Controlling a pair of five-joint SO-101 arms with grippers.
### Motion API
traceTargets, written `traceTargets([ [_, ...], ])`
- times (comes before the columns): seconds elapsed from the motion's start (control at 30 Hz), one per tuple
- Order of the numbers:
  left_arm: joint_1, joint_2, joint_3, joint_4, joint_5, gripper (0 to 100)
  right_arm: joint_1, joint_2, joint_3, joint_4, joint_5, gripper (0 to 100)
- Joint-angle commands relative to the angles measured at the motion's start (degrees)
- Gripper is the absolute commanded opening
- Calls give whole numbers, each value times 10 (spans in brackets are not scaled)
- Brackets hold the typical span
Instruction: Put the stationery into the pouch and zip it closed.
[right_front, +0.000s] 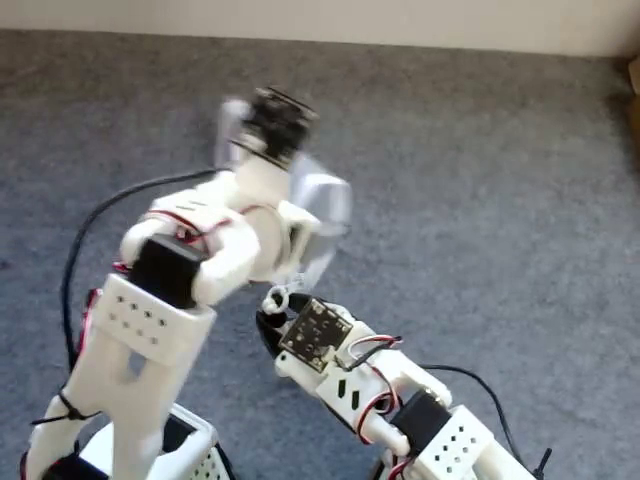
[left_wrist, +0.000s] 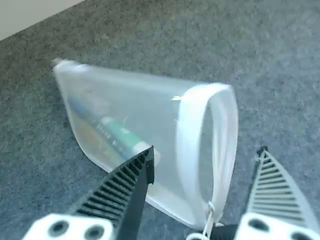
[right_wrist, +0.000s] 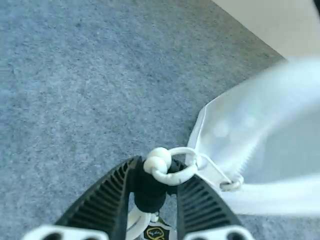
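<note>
The translucent pouch (left_wrist: 130, 115) hangs over the grey carpet with its mouth (left_wrist: 215, 130) open. Inside it I see a green pen (left_wrist: 117, 135) and other stationery. My left gripper (left_wrist: 204, 162) is open just above the mouth end, one finger on each side of it. In the high view the left arm covers most of the pouch (right_front: 325, 200). My right gripper (right_wrist: 159, 186) is shut on the zip pull (right_wrist: 161, 165), a black tab with a white ring and bead at the pouch's corner. The same pull (right_front: 276, 298) shows at the right gripper's (right_front: 268, 325) tip.
Grey carpet (right_front: 480, 150) spreads on all sides. A pale wall strip (right_front: 400, 20) runs along the far edge. The two arm bases stand close together at the near edge, with cables beside them.
</note>
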Motion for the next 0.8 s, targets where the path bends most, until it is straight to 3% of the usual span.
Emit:
traceTargets([
  [0.0, 8, -6, -70, 49, -6, 303, 22, -8, -8, -14, 2, 4],
  [0.1, 2, -6, -81, 58, -6, 302, 42, -8, -8, -14, 2, 4],
  [0.3, -83, -6, -85, 65, -11, 302, 96, -8, -18, -14, 2, 4],
  [0.4, -119, -6, -80, 69, -53, 302, 132, -8, -44, -11, 1, 4],
  [0.77, -120, -71, -22, 111, -172, 306, 196, -8, -84, 20, 1, 4],
])
